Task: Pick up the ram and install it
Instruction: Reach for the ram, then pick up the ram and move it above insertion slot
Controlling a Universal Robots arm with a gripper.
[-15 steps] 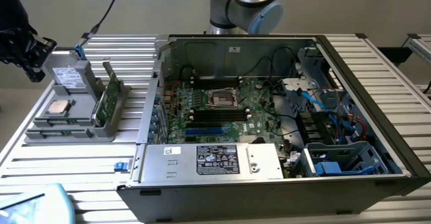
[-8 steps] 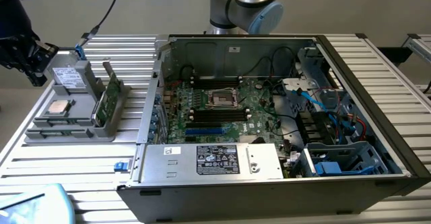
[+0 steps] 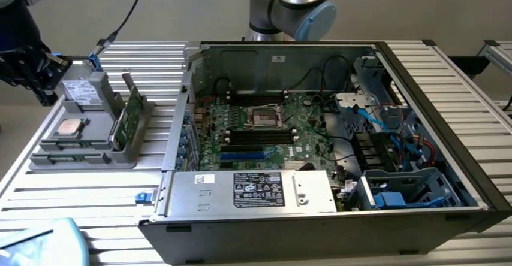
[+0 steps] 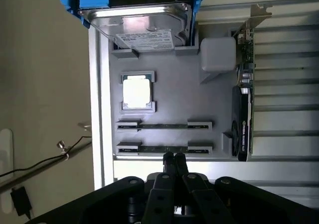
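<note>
While your gripper (image 4: 173,157) hangs clenched and empty, the ram (image 4: 162,148) stands on edge in a slot of the grey tray (image 4: 174,97), just ahead of its fingertips. Judge it light, stiff, fragile: pinch the upper edge mid-length, gently.

A robotics lab — robot arm (image 3: 292,5), opened computer case (image 3: 320,236), slatted aluminium bench (image 3: 88,194).

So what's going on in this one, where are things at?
The arm's hand hangs at the grey tray beside the open computer case, fingers shut on nothing. It is nearest one of two ram sticks, both lying in their tray slots. The motherboard's memory slots look empty, so no ram is installed yet.
</note>
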